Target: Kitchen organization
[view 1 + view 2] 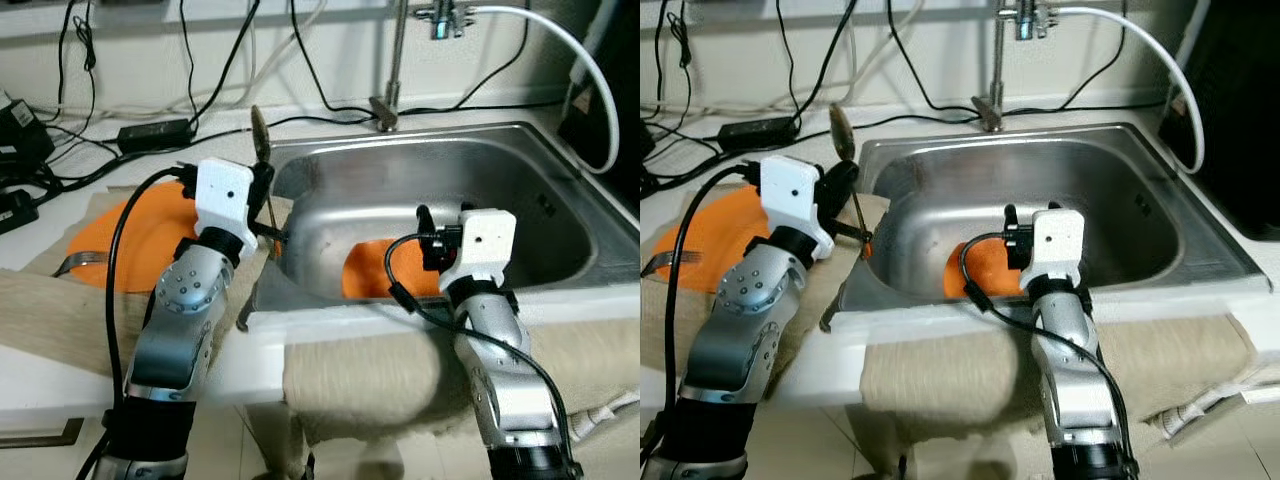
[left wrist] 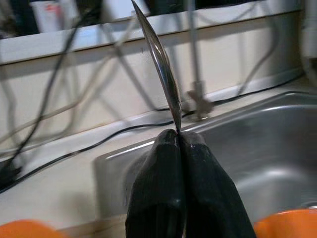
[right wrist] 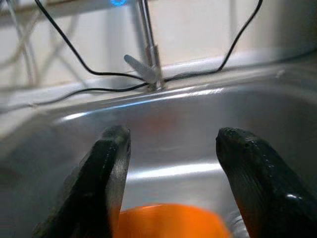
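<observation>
Jaws of the left gripper (image 2: 179, 139) pinch a thin, stiff, slippery steel spoon (image 2: 159, 67) upright at the sink's (image 1: 560, 200) left rim, best held mid-handle, while the right gripper (image 3: 171, 148) gapes over an orange dish (image 1: 368, 272).

A white worktop (image 1: 60, 235) runs along the left, with black cables (image 1: 210, 85) trailing across its far part against the pale wall. A black power adapter (image 1: 155, 132) lies among them at the far left. A chrome tap (image 1: 390, 70) rises at the far edge, and a white hose (image 1: 590, 75) curves down from its top toward the right. Beige cloths (image 1: 360, 375) drape over the near edge of the worktop, hanging toward the floor.
</observation>
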Robot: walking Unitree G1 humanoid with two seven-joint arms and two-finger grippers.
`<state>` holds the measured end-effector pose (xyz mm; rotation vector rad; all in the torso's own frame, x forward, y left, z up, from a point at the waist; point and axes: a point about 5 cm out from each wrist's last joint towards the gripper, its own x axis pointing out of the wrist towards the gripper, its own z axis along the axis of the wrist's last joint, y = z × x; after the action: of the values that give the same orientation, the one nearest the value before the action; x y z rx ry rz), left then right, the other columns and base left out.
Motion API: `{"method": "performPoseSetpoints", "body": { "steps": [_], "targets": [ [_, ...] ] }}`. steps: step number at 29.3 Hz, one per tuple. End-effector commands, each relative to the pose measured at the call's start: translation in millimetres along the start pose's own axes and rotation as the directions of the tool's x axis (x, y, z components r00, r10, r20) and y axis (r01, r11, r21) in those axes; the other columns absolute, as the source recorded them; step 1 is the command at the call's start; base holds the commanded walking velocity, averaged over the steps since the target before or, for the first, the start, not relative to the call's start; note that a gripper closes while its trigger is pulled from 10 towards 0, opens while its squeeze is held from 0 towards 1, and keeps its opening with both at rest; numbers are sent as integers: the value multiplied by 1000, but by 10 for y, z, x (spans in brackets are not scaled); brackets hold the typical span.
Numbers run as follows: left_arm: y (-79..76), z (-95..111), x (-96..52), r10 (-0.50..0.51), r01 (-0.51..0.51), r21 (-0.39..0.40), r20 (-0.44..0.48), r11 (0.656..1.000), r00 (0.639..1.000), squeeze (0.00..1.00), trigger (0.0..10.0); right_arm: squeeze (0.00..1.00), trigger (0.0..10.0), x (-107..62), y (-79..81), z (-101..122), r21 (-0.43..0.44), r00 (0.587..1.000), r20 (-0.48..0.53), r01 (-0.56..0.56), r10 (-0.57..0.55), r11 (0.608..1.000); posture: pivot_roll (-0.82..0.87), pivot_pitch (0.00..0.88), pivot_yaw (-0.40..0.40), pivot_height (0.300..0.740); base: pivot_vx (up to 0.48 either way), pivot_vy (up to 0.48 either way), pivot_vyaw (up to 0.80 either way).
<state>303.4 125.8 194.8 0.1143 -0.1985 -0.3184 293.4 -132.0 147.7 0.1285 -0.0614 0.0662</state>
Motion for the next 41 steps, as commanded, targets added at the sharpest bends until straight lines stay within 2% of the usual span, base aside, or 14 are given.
{"method": "performPoseSetpoints", "body": {
  "steps": [1,2,5,9,13,18,20,21,23,24,26,27,35,41],
  "targets": [
    [14,78,15,-14,14,-7,22,1000,1000,0,10000,0,10000,40,42,-10,89,998,-34,-41,44,995,38,0,91,740,0,0,0],
    [14,78,15,-14,14,-7,22,1000,1000,0,10000,0,10000,40,42,-10,89,998,-34,-41,44,995,38,0,91,740,0,0,0],
    [13,108,46,-55,56,-54,19,997,998,0,10000,0,10000,120,116,31,209,991,-51,-113,126,971,51,0,84,740,0,0,0],
    [24,129,81,-81,83,-89,17,993,997,0,10000,0,10000,186,166,62,278,982,-53,-162,184,947,61,0,76,740,0,0,0],
    [12,188,137,-115,119,-189,29,975,993,0,10000,0,10000,258,226,113,369,966,-54,-214,251,904,70,0,73,740,0,0,0],
    [-45,295,199,-156,170,-317,69,933,985,0,10000,0,10000,363,287,204,488,945,-44,-264,325,832,71,0,73,740,0,0,0],
    [-88,331,207,-176,196,-351,89,916,980,0,10000,0,10000,393,366,235,552,920,-45,-302,389,777,71,0,73,740,0,0,0],
    [-88,331,207,-176,196,-351,89,916,980,0,10000,0,10000,393,366,235,552,920,-45,-302,389,777,71,0,73,740,0,0,0],
    [-136,350,210,-197,220,-376,101,900,975,0,10000,0,10000,393,467,273,609,891,-37,-339,453,717,68,0,67,740,0,0,0],
    [-136,350,210,-197,220,-376,101,900,975,0,10000,0,10000,393,467,273,609,891,-37,-339,453,717,68,0,67,740,0,0,0],
    [-180,374,217,-215,244,-383,116,891,970,0,10000,0,10000,366,612,303,678,844,-22,-381,536,629,69,0,64,740,0,0,0],
    [-192,384,220,-220,249,-383,119,889,968,0,10000,0,10000,359,640,312,693,832,-20,-389,555,607,71,0,61,740,0,0,0],
    [-133,326,261,-225,247,-300,108,921,968,0,10000,0,10000,265,724,246,752,770,-48,-391,637,530,77,0,43,740,0,0,0],
    [-83,303,295,-236,256,-286,102,923,966,0,10000,0,10000,192,729,196,770,741,-70,-386,668,508,77,0,42,740,0,0,0]
  ]
}}
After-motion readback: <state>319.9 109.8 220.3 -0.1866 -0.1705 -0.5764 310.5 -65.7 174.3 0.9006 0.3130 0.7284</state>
